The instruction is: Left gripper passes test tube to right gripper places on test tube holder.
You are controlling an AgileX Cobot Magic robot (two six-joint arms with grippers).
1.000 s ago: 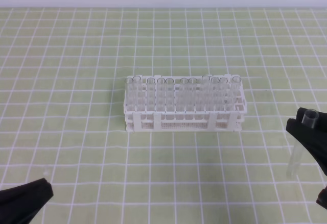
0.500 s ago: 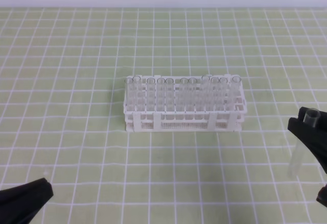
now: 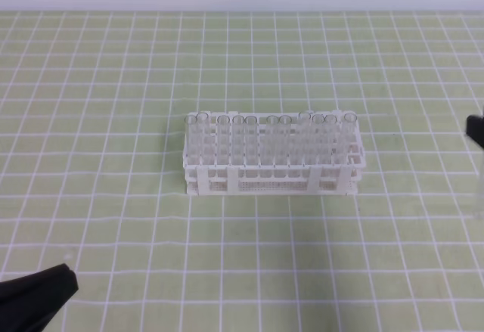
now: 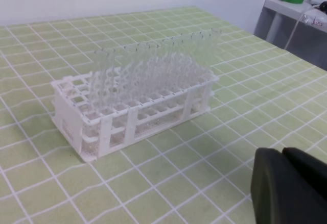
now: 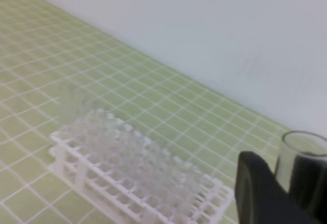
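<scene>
Green gridded mat (image 3: 113, 67) with white lines, plain white wall behind. The test tube holder (image 3: 272, 178) sits mid-mat, white lattice, long side facing me, many holes in its front rows already filled with clear tubes (image 3: 249, 139).

I read the handover as done. The left gripper (image 3: 45, 290) is parked low at the near-left corner, jaws shut on nothing, well apart from the rack. In the left wrist view I only see black finger tips at bottom right, no glass between them.

The right gripper (image 5: 283, 183) has the test tube (image 5: 301, 155) — wrist view shows the open rim just above the black fingers, glass pinched between them. In the high view it's nearly off the right edge: a dark sliver of claw, and a faint clear shaft (image 3: 479, 196) hanging below it over the mat.

Tube orientation: long axis close to vertical, mouth up, rounded end down. The bottom tip I can't see cleanly at the frame edge.

So the step in hand is carry-to-rack. Next move, in my judgement — swing the right arm left toward the holder, keep the tube upright, line the rounded end over a free hole, then lower straight through the tiers before releasing. Free holes look to be mostly in the back rows; the wrist view is too blurred to pick one.
</scene>
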